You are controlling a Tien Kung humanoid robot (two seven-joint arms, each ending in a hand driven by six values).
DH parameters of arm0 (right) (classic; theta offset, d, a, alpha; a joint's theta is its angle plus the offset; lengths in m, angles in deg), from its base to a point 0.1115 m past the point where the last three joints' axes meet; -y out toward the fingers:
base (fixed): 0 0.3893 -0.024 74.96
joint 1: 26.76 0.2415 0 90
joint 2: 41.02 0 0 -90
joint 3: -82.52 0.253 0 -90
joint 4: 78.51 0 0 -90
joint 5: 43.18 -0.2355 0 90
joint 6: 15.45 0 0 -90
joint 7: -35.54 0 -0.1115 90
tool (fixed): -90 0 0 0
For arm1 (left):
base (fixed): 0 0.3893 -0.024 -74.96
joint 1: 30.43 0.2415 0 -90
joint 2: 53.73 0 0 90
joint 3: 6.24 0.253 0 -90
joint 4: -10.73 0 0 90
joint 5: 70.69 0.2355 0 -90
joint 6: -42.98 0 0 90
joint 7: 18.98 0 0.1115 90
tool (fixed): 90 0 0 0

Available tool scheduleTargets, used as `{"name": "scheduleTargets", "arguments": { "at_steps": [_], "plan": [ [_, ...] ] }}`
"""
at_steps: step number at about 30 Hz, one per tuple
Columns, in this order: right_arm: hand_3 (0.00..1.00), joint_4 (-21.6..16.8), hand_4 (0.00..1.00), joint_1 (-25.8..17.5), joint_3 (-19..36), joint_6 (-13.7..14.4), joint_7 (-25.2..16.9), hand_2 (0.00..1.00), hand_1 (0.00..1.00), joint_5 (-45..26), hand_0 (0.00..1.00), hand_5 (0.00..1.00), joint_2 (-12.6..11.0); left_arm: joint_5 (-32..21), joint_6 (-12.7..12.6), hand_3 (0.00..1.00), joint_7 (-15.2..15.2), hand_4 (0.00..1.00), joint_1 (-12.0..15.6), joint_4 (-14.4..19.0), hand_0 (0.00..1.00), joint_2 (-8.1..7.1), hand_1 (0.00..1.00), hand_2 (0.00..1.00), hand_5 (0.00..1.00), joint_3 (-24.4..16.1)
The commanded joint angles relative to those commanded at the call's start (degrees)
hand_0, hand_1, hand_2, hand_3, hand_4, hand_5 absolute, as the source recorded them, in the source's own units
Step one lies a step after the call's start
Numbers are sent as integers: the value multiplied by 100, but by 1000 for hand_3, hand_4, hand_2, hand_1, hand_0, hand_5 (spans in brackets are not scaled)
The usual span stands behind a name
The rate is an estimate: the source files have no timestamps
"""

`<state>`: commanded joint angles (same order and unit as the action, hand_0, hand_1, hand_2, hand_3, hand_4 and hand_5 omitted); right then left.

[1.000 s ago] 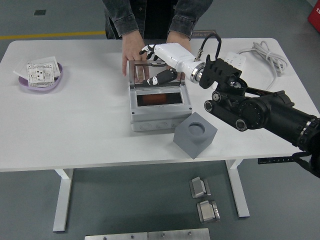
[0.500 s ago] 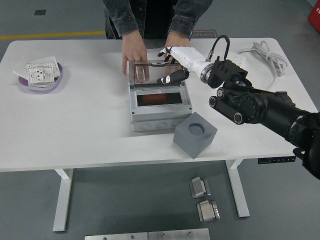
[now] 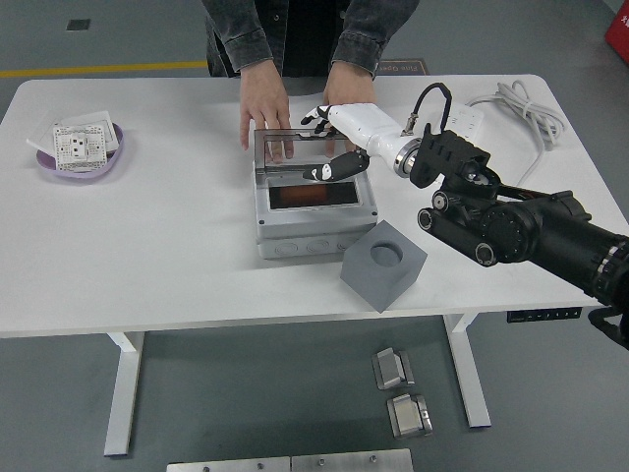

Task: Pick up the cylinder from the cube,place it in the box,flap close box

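Note:
The grey box [image 3: 313,228] stands mid-table with its clear lid [image 3: 300,149] raised on the far side. An orange-red cylinder [image 3: 310,196] lies inside the box. My right hand [image 3: 328,144], white with black fingertips, reaches over the lid's right part; its fingers [image 3: 316,115] are spread behind the top edge, its thumb [image 3: 330,169] is in front, and it holds nothing. The grey cube [image 3: 383,265] sits at the box's front right corner, its round hole empty. A person's hand [image 3: 263,110] rests at the box's far left, the other hand [image 3: 346,87] behind my hand.
A purple bowl [image 3: 81,155] with white socket parts sits at the far left of the table. A white power strip with coiled cable [image 3: 511,106] lies at the far right. The table's near edge runs just below the cube.
My right hand swung right, then moved lower onto the lid. The lid's top edge has tipped slightly down toward the box. The person's hands stay put.

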<state>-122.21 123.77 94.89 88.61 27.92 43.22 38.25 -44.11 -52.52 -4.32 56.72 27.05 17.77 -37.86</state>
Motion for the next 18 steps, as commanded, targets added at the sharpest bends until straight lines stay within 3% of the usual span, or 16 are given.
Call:
{"name": "scheduleTargets", "arguments": {
  "at_steps": [18],
  "plan": [
    [852, -1855, 949, -642, 426, -526, 630, 725, 649, 1755, 690, 440, -585, 11, 2, 769, 0, 762, 90, -17, 716, 64, 690, 569, 323, -98]
  ]
}}
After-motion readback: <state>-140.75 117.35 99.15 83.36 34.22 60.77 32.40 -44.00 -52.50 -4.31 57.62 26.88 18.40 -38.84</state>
